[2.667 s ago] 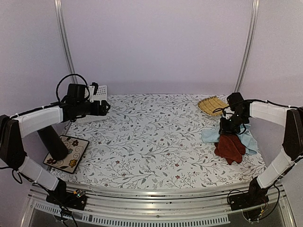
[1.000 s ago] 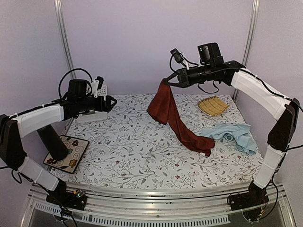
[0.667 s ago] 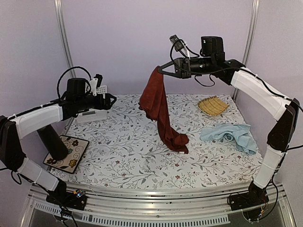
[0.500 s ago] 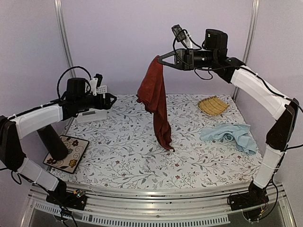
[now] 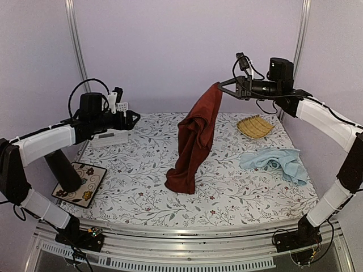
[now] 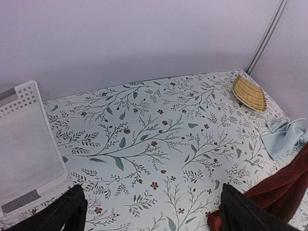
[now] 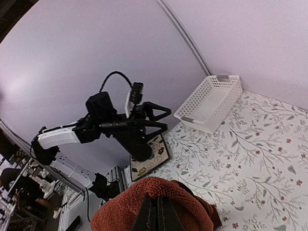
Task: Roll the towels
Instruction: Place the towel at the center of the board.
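My right gripper is shut on a corner of the rust-red towel and holds it high above the table's middle. The towel hangs down and its lower end rests bunched on the cloth. In the right wrist view the towel drapes over my closed fingers. The pale blue towel lies crumpled at the right; it also shows in the left wrist view. My left gripper is open and empty at the far left, its fingertips wide apart; the red towel's edge shows at lower right there.
A yellow woven mat lies at the back right. A white perforated basket stands at the back left behind my left gripper. A patterned square plate with a dark cylinder on it sits at the front left.
My right gripper lifted the red towel off the blue one, swung it up and left, then drew back right and lower, so the towel's end now rests on the table. The left arm barely moved.
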Robot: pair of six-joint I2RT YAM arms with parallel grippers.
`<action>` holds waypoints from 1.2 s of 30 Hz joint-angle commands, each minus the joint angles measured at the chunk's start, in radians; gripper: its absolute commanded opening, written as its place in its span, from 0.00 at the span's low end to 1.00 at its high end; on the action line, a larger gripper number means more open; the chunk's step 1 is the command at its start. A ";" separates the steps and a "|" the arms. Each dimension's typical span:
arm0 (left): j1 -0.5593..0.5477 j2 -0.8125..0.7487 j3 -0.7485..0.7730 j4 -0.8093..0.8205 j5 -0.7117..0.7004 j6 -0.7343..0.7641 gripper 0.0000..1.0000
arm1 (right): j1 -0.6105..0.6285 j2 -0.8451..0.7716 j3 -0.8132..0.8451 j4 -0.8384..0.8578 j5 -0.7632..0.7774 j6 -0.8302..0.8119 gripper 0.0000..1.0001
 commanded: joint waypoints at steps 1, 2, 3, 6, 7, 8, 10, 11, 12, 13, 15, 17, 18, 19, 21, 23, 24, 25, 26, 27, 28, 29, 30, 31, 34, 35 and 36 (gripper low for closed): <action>-0.030 0.044 0.007 0.000 0.018 -0.009 0.97 | -0.128 -0.092 -0.201 -0.158 0.197 -0.029 0.02; -0.038 0.058 0.015 -0.008 0.018 -0.007 0.97 | -0.150 -0.097 -0.241 -0.189 0.203 -0.041 0.02; -0.045 0.072 0.023 -0.013 0.013 -0.005 0.97 | -0.163 -0.104 -0.276 -0.217 0.223 -0.052 0.02; -0.078 0.114 0.054 -0.032 0.000 -0.002 0.97 | -0.184 -0.149 -0.375 -0.297 0.307 -0.090 0.02; -0.086 0.127 0.063 -0.033 -0.001 -0.004 0.97 | -0.187 -0.166 -0.398 -0.318 0.342 -0.094 0.02; -0.095 0.137 0.070 -0.033 -0.003 -0.006 0.97 | -0.190 -0.181 -0.417 -0.340 0.400 -0.101 0.03; -0.114 0.164 0.090 -0.037 -0.005 -0.008 0.97 | -0.207 -0.207 -0.444 -0.380 0.469 -0.103 0.02; -0.124 0.177 0.100 -0.040 -0.005 -0.010 0.97 | -0.212 -0.216 -0.454 -0.394 0.491 -0.102 0.02; -0.135 0.190 0.110 -0.043 -0.007 -0.010 0.97 | -0.222 -0.226 -0.466 -0.403 0.505 -0.102 0.02; -0.145 0.203 0.120 -0.047 -0.008 -0.010 0.97 | -0.227 -0.235 -0.472 -0.412 0.522 -0.097 0.03; -0.172 0.231 0.143 -0.059 -0.013 -0.007 0.97 | -0.230 -0.245 -0.480 -0.438 0.569 -0.087 0.03; -0.197 0.269 0.170 -0.075 -0.019 -0.004 0.97 | -0.232 -0.246 -0.474 -0.481 0.633 -0.080 0.04; -0.210 0.288 0.183 -0.083 -0.021 -0.004 0.97 | -0.234 -0.245 -0.473 -0.497 0.664 -0.075 0.07; -0.222 0.306 0.198 -0.092 -0.021 -0.003 0.97 | -0.234 -0.244 -0.473 -0.511 0.693 -0.071 0.10; -0.246 0.345 0.227 -0.107 -0.018 -0.004 0.97 | -0.241 -0.239 -0.474 -0.527 0.725 -0.055 0.13; -0.269 0.393 0.264 -0.132 -0.021 0.001 0.97 | -0.246 -0.228 -0.473 -0.537 0.742 -0.043 0.13; -0.279 0.419 0.290 -0.159 -0.024 0.002 0.97 | -0.246 -0.218 -0.473 -0.542 0.749 -0.038 0.13; -0.288 0.449 0.321 -0.184 -0.024 0.003 0.97 | -0.246 -0.209 -0.472 -0.546 0.756 -0.029 0.13; -0.297 0.478 0.362 -0.213 -0.026 0.006 0.97 | -0.247 -0.203 -0.470 -0.549 0.758 -0.023 0.14; -0.305 0.507 0.394 -0.242 -0.031 0.010 0.97 | -0.248 -0.195 -0.466 -0.556 0.760 -0.019 0.16; -0.315 0.531 0.424 -0.269 -0.039 0.019 0.97 | -0.246 -0.189 -0.462 -0.563 0.764 -0.017 0.18; -0.325 0.571 0.450 -0.292 -0.050 0.027 0.97 | -0.247 -0.185 -0.458 -0.570 0.766 -0.016 0.25; -0.336 0.601 0.476 -0.315 -0.064 0.033 0.97 | -0.247 -0.183 -0.453 -0.577 0.771 -0.015 0.31; -0.345 0.623 0.497 -0.337 -0.076 0.039 0.97 | -0.247 -0.183 -0.449 -0.583 0.778 -0.017 0.39; -0.369 0.677 0.551 -0.388 -0.110 0.049 0.97 | -0.248 -0.190 -0.439 -0.603 0.802 -0.026 0.60; -0.374 0.690 0.563 -0.399 -0.115 0.050 0.97 | -0.249 -0.192 -0.433 -0.612 0.807 -0.030 0.64; -0.378 0.700 0.569 -0.407 -0.118 0.051 0.97 | -0.249 -0.195 -0.427 -0.618 0.814 -0.034 0.68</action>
